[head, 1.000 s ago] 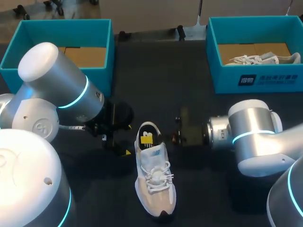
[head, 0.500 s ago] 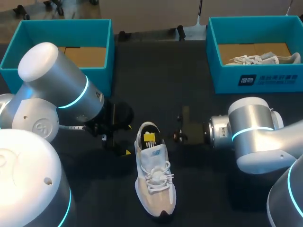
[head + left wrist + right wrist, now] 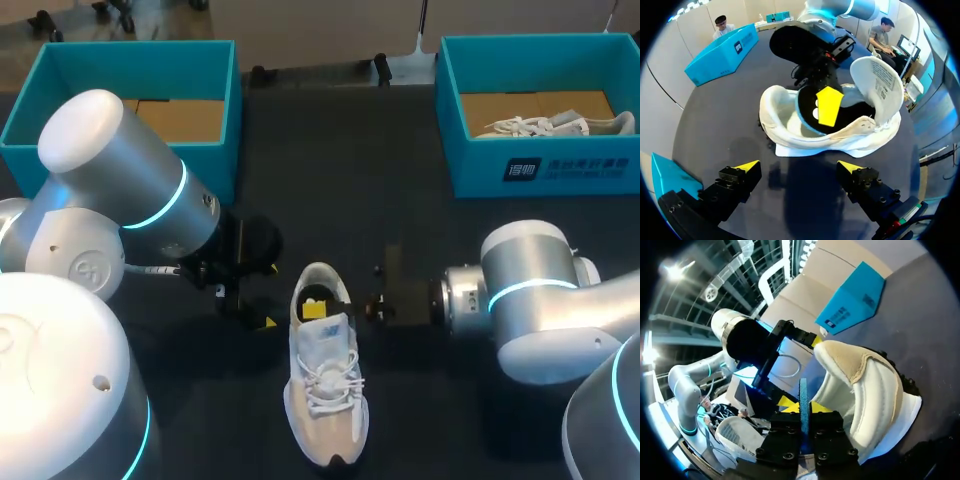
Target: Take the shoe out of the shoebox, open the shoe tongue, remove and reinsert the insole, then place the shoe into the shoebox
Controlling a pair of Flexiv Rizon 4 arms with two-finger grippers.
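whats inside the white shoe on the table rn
The right hand's yellow tips sit in the white shoe's opening, pinching the teal-edged insole. The toe end is in plain view beyond the laces.

Dark table (image 3: 330, 160), matte surface, soft shadows

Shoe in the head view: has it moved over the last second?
Yes. The shoe has turned: its heel swung rightward, while its toe shifted only slightly.
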